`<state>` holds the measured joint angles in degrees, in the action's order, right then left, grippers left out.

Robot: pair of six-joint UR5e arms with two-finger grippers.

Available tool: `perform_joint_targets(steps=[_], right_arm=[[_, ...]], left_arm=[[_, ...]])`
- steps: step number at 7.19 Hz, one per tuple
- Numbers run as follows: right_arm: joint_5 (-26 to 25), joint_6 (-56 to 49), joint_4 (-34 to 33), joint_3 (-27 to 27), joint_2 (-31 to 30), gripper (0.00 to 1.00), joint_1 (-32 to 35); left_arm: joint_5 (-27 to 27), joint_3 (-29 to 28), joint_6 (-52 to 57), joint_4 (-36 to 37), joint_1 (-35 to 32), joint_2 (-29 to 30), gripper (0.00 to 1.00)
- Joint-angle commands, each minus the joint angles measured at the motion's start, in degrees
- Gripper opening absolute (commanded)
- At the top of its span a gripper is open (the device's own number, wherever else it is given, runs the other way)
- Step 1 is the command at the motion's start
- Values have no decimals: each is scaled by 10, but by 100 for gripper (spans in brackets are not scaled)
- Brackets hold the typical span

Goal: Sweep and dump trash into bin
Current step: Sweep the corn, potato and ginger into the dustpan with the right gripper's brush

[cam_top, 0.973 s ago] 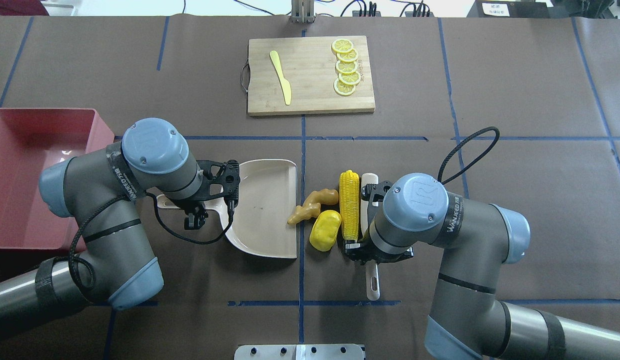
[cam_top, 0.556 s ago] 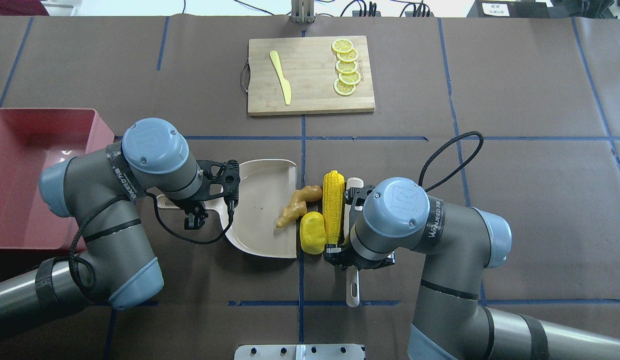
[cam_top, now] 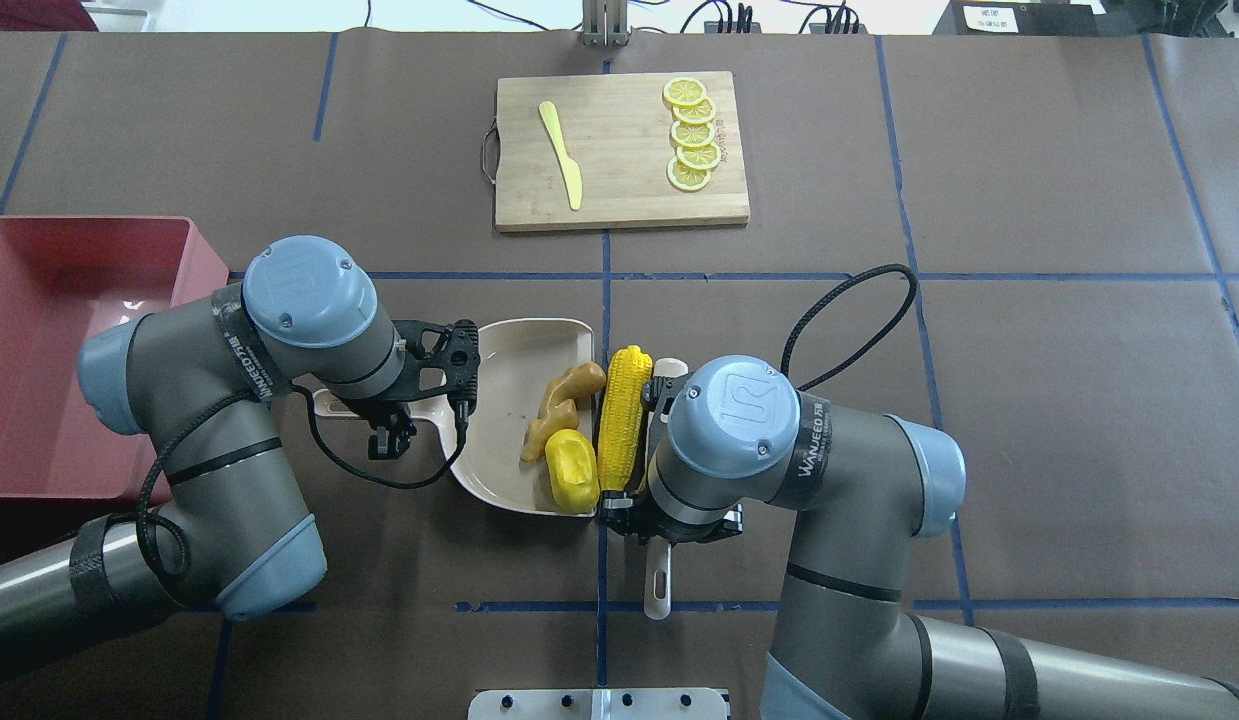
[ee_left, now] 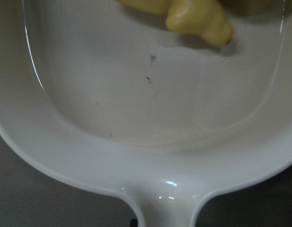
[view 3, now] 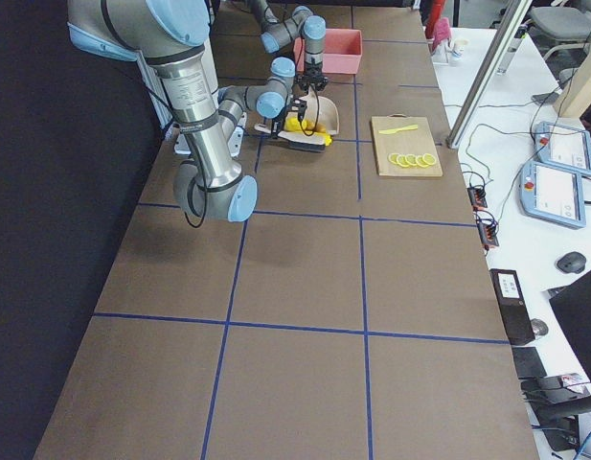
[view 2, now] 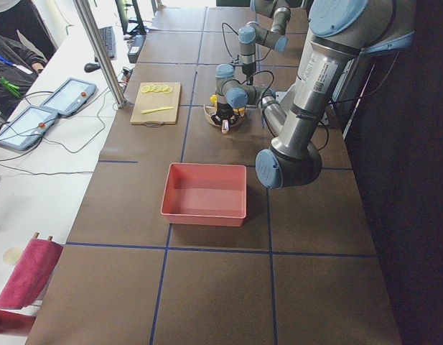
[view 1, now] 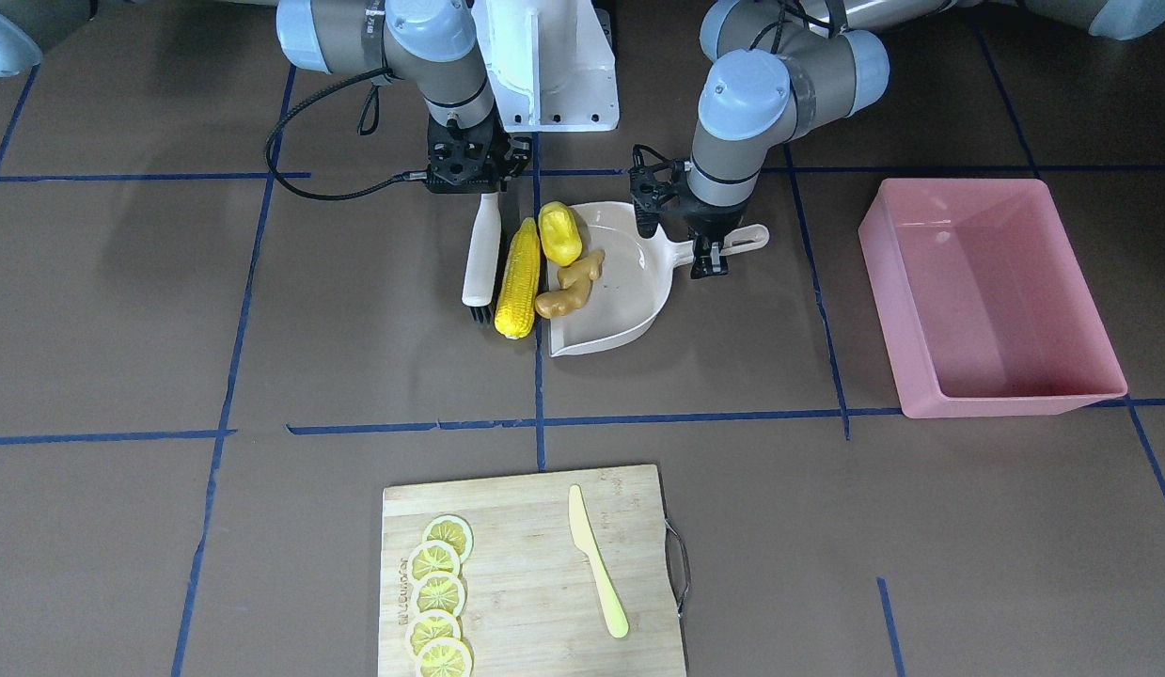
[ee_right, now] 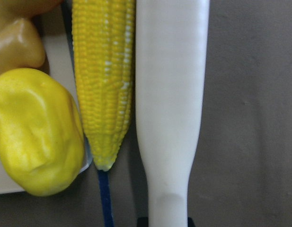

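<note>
Altogether three toy foods point(cam_top: 622, 418), one bin point(view 1: 1015, 402)

Glossy plastic dustpan point(ee_left: 136, 118), bumpy corn cob point(ee_right: 103, 80), wooden board point(cam_top: 629, 185)

A wooden cutting board point(cam_top: 629, 190) carries a yellow knife point(cam_top: 561, 155) and five lemon slices point(cam_top: 693, 133).

corn cob point(cam_top: 622, 417) yellow | ginger root point(cam_top: 561, 395) tan-orange | bin point(view 1: 991, 301) pink
</note>
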<state>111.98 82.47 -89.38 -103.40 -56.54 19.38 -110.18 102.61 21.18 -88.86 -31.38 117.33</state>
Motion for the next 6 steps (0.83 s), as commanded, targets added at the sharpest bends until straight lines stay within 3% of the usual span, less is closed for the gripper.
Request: perform_joint_targets(steps=[1, 6], right_arm=[[0, 2, 1, 18, 23, 0, -1], [-26, 1, 7, 30, 47, 0, -22]], left_arm=[[0, 2, -1, 0, 0, 0, 3], [0, 7, -1, 0, 0, 0, 3]])
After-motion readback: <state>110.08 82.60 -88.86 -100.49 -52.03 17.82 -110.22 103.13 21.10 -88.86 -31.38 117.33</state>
